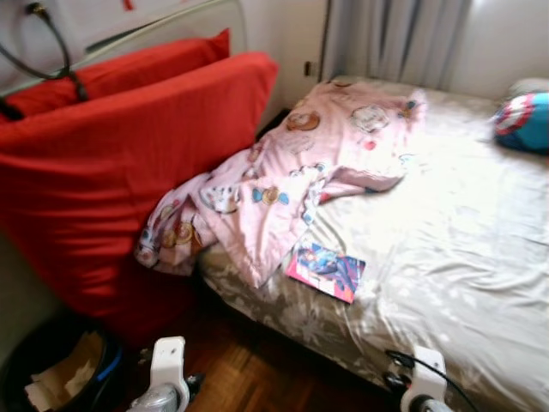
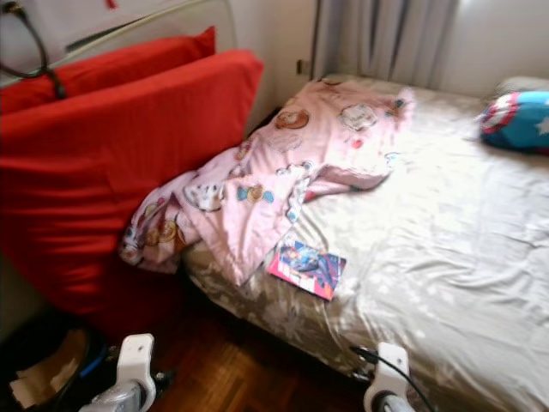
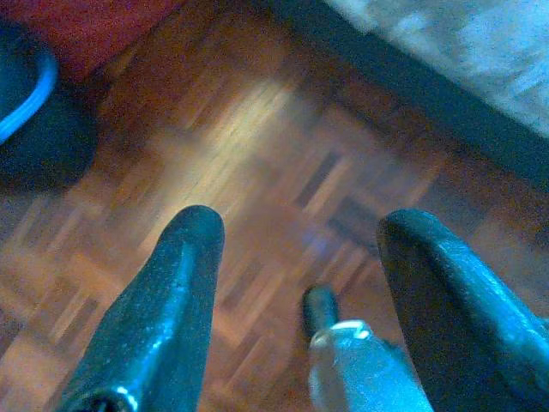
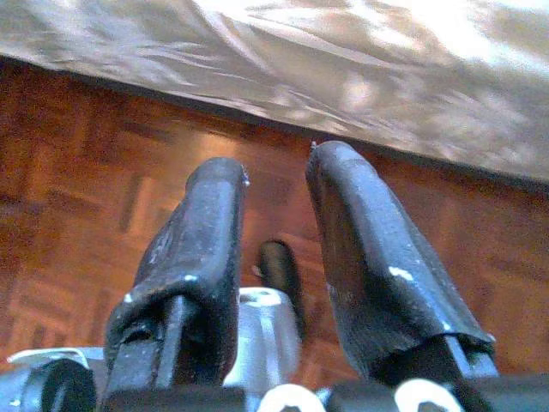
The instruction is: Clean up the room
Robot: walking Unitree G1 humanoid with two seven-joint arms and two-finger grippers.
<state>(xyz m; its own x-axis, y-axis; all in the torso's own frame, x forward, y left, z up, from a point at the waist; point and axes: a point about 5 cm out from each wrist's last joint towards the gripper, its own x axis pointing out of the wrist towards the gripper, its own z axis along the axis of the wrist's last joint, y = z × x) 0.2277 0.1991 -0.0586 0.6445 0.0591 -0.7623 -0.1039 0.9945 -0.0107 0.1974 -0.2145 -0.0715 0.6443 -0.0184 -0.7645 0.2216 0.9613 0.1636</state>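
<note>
- Fingers of the left gripper (image 3: pixel 296 257) spread wide, empty; right gripper (image 4: pixel 274 223) parted, empty.
- Pink blanket (image 1: pixel 292 172) overlaps a book (image 1: pixel 326 269) on the bed (image 1: pixel 463 257).
- Red mattress (image 1: pixel 103 180) leans alongside, over parquet floor (image 4: pixel 77 189).

Soft blur, window glare on bed (image 1: pixel 446 197)

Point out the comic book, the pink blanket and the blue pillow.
comic book (image 1: pixel 325 269), left eye view, middle of its cover.
pink blanket (image 1: pixel 283 176), left eye view, its middle folds.
blue pillow (image 1: pixel 525 122), left eye view, its face.
</note>
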